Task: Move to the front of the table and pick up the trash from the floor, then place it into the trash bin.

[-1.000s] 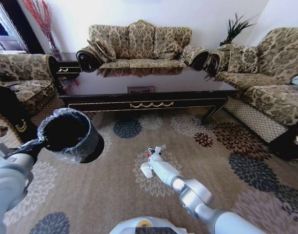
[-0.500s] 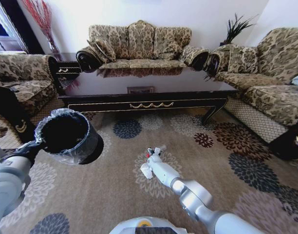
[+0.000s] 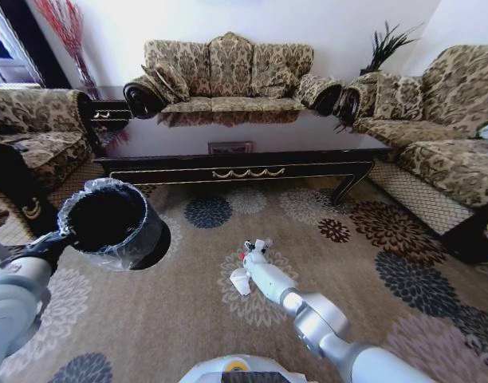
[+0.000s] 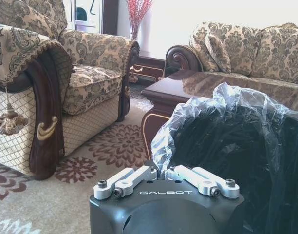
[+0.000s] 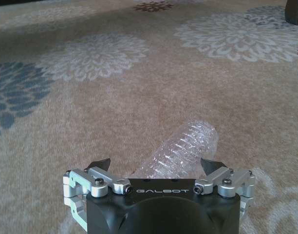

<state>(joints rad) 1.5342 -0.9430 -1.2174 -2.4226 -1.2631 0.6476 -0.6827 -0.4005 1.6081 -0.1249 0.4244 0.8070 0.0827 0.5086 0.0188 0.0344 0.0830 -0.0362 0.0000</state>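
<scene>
My left gripper [image 3: 59, 238] [image 4: 161, 171] is shut on the rim of the trash bin [image 3: 115, 223] [image 4: 232, 146], a black bucket with a plastic liner, held off the floor [image 3: 180, 303] at my left. My right gripper [image 3: 250, 255] [image 5: 154, 163] is down at the carpet and open. A clear ribbed tube of trash [image 5: 180, 151] lies between its fingers, and a red end [image 3: 242, 256] shows at the tip. A white piece [image 3: 239, 280] of my own arm shows beside the wrist. The long dark table [image 3: 244, 169] stands just beyond.
Patterned sofas ring the table: one behind it [image 3: 228, 76], one on the right [image 3: 443, 144], and an armchair [image 3: 29, 140] [image 4: 85, 83] on the left. A small dark corner table [image 3: 108, 112] is at the back left. Open carpet lies around my right arm.
Hardly anything: the bin sways slightly in my left gripper, and my right gripper stays low over the trash.
</scene>
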